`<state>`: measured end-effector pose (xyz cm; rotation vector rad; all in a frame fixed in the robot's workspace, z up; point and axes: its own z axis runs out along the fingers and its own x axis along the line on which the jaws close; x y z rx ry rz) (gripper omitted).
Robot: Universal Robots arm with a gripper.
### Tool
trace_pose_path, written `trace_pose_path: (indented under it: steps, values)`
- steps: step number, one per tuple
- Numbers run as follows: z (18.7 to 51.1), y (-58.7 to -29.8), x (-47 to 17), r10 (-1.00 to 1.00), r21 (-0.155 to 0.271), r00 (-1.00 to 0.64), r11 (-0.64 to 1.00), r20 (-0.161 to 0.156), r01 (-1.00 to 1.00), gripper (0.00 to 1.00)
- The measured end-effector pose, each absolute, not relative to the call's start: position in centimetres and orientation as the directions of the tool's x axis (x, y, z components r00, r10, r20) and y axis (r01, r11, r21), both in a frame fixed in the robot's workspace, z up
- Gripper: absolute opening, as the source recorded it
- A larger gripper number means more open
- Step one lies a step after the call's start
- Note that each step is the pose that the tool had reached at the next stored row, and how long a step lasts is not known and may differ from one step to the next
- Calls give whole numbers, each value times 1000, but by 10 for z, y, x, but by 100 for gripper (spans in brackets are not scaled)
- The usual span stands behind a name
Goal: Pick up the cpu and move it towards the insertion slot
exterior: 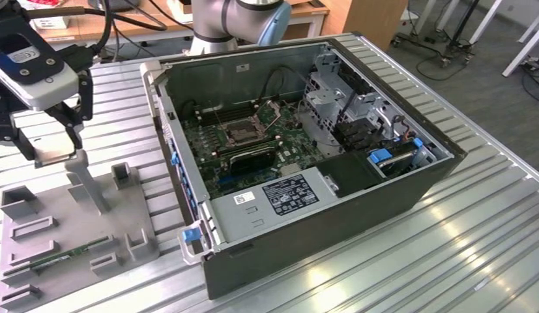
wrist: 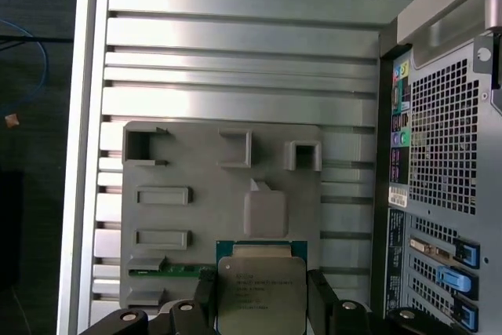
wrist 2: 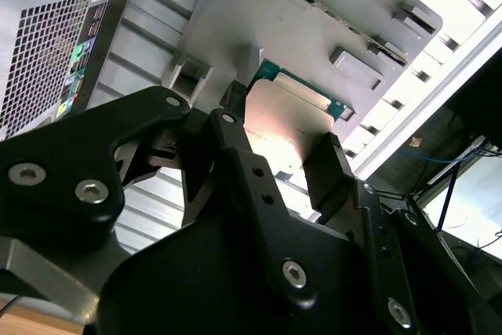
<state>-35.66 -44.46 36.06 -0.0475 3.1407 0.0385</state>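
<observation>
Jaws are closed on the cpu [wrist: 261,292]. In the first wrist view the pale silvery square sits right between them, one jaw pressed to each side edge, its green rim showing just past the lid. In the second wrist view the cpu [wrist 2: 286,111] comes in at a slant, gripped between the two black jaws, with a green edge at its far end.

In the exterior view the cpu [exterior: 53,155] is a pale patch pinched at the tips of the jaws. It is held up over the grey tray [exterior: 73,261], and the tray's tall post [exterior: 88,182] stands just beside and below the jaws.

Below the jaws in the first wrist view lies the grey tray [wrist: 196,194]. Its raised square pad [wrist: 265,213] sits just beyond the jaw tips. The thin green memory stick [wrist: 169,270] lies in a recess close beside one jaw. The tray rests on the slatted metal desk [wrist: 235,45].

The insertion slot [exterior: 245,132] is well apart from the jaws. It is a dark square with a shiny frame in the middle of the green motherboard [exterior: 291,156], inside the open computer case [exterior: 339,215]. The case lies on the desk beside the tray. Behind it, far from the jaws, rises the arm [exterior: 217,23].
</observation>
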Motion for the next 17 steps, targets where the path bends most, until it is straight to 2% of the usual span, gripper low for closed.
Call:
trace_pose_path:
  steps: [17]
  values:
    - [361,-445,-324,-30,25,-1000,999,-1,-30,55]
